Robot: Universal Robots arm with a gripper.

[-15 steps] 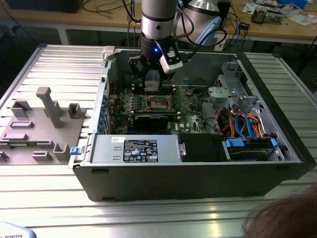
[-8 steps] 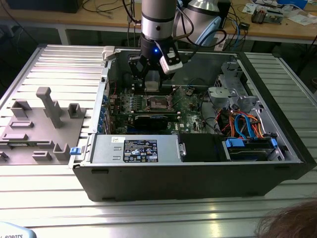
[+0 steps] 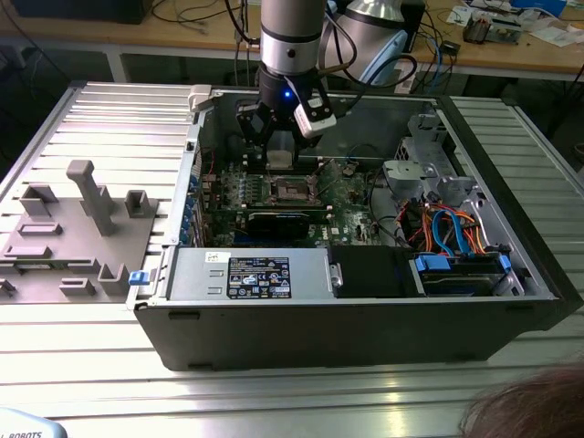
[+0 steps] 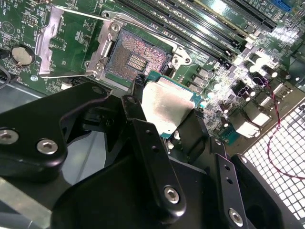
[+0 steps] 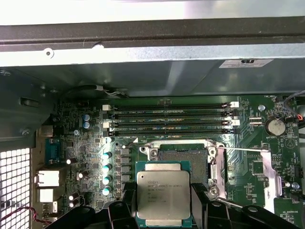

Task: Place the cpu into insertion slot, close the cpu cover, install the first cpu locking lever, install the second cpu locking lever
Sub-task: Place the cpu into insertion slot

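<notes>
Holding cpu [image 5: 163, 193] flat, top up, near insertion slot [image 5: 183, 155]

Several lines of fine print are carried on the cpu [image 5: 163, 198] lid in the first wrist view; a printed label [image 3: 258, 276] is stuck on the grey power supply [image 3: 187, 285], a white sticker [image 5: 245, 63] on the case wall [image 5: 143, 78] — nothing can be read with certainty.

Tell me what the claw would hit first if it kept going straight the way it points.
The claw, shut on the chip, points down at the green board. The chip would probably meet the open socket first, perhaps its near metal rim; how well they line up is unclear.
</notes>
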